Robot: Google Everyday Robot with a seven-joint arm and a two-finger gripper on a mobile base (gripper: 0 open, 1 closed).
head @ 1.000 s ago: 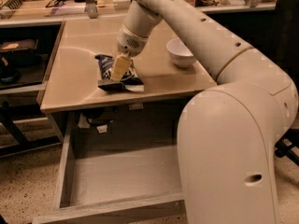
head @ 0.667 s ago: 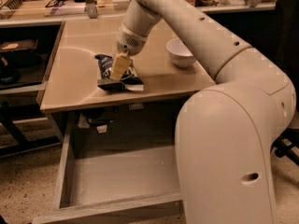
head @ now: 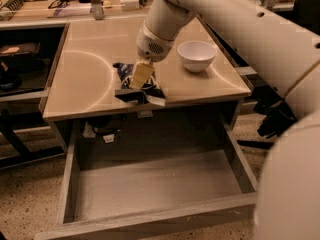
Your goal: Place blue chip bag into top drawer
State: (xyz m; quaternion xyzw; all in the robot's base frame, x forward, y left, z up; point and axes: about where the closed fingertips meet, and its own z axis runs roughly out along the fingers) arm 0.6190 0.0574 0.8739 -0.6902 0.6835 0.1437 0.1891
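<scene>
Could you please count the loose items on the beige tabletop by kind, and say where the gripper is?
Dark navy crinkly chip bag: 1
Round white bowl: 1
Total: 2
The gripper is down on the chip bag, near the front edge of the tabletop.

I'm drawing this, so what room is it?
Probably a robot lab: a cluttered back bench of cables, and a white robot arm whose tool is at the dark navy chip bag on the beige table.
</scene>
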